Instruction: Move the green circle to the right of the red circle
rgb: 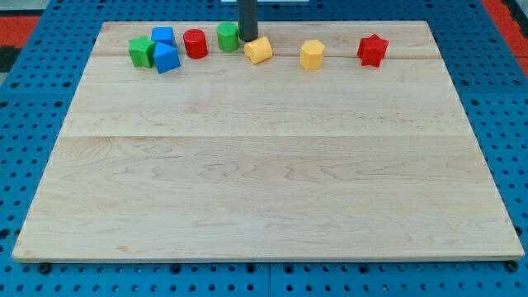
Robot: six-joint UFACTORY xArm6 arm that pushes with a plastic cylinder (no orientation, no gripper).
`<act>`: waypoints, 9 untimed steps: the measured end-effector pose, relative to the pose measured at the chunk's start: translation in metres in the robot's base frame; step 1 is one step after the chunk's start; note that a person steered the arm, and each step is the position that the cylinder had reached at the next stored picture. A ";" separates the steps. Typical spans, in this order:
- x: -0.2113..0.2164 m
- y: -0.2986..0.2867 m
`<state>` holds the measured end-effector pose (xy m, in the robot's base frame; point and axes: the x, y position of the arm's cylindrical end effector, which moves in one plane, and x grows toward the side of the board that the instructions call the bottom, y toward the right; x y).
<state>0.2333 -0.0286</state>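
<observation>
The green circle (pixel 228 36) stands near the view's top, just right of the red circle (pixel 195 43), with a small gap between them. My tip (pixel 247 38) is right beside the green circle on its right side, touching or nearly touching it. A yellow block (pixel 258 49) lies just below and right of my tip.
A green star (pixel 141 51) and two blue blocks (pixel 163 35) (pixel 167 58) cluster at the top left. A yellow hexagon-like block (pixel 312 54) and a red star (pixel 372 50) lie to the right. The wooden board (pixel 264 165) rests on a blue pegboard.
</observation>
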 end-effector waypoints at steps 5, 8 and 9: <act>-0.025 -0.050; 0.023 -0.075; 0.023 -0.073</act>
<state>0.2562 -0.1019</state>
